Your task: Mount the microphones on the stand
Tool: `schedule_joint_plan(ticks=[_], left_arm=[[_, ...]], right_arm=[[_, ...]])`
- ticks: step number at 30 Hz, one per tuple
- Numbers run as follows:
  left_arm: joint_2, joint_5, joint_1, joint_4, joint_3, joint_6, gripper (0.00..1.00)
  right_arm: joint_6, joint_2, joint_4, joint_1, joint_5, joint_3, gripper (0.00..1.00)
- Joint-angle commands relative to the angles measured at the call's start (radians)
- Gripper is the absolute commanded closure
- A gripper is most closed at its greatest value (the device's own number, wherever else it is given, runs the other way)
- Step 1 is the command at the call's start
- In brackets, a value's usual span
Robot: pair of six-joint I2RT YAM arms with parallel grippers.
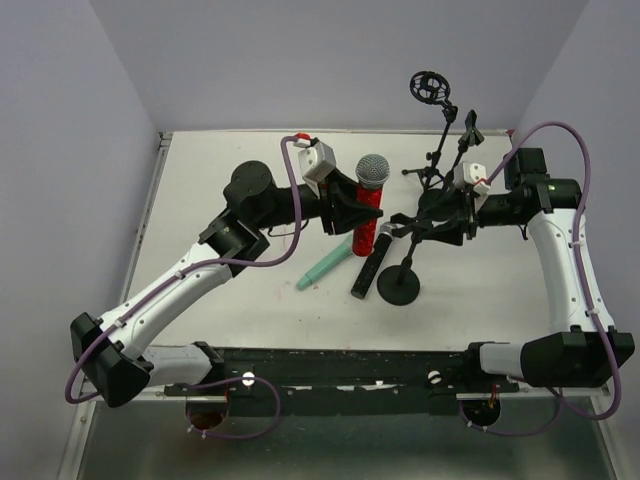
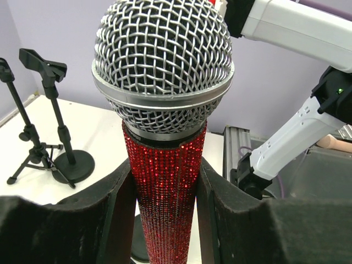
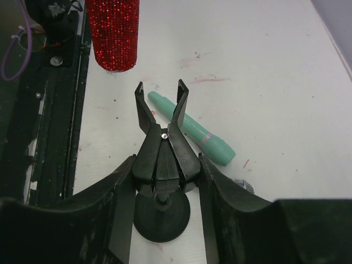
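My left gripper [image 1: 345, 207] is shut on the red microphone [image 1: 366, 222] and holds it upright above the table, silver mesh head up. In the left wrist view the fingers clamp its glittery red body [image 2: 165, 187]. My right gripper [image 1: 443, 222] is shut on the black clip [image 3: 163, 146] atop the round-base stand [image 1: 400, 288], squeezing it so its prongs spread. The red microphone's lower end [image 3: 113, 33] hangs a little beyond the clip. The mint-green microphone [image 1: 322, 267] and the black microphone [image 1: 370, 265] lie on the table between the arms. The green one also shows just behind the clip [image 3: 192, 129].
Two more black stands are at the back right: a tripod with a round shock mount [image 1: 430, 88] and one with a clip [image 1: 470, 125]. They also show in the left wrist view [image 2: 55, 126]. A black rail [image 1: 330, 365] runs along the table's near edge.
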Motion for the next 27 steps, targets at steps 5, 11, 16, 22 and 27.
schedule_joint_plan(ticks=[5, 11, 16, 22, 27], left_arm=[[0.045, -0.007, -0.039, 0.047, 0.052, 0.054, 1.00], [0.107, -0.047, -0.074, 0.036, 0.112, 0.122, 1.00], [0.149, -0.084, -0.093, 0.042, 0.126, 0.160, 1.00], [0.177, -0.084, -0.096, 0.067, 0.115, 0.154, 1.00], [0.167, -0.082, -0.099, 0.075, 0.103, 0.154, 1.00]], right_arm=[[-0.006, -0.064, -0.081, 0.004, -0.028, -0.036, 0.66], [-0.007, -0.067, -0.081, 0.004, -0.033, -0.050, 0.71], [-0.004, -0.070, -0.084, 0.004, -0.036, -0.052, 0.73], [0.000, -0.078, -0.082, 0.004, -0.033, -0.062, 0.31], [-0.001, -0.080, -0.082, 0.004, -0.019, -0.064, 0.20]])
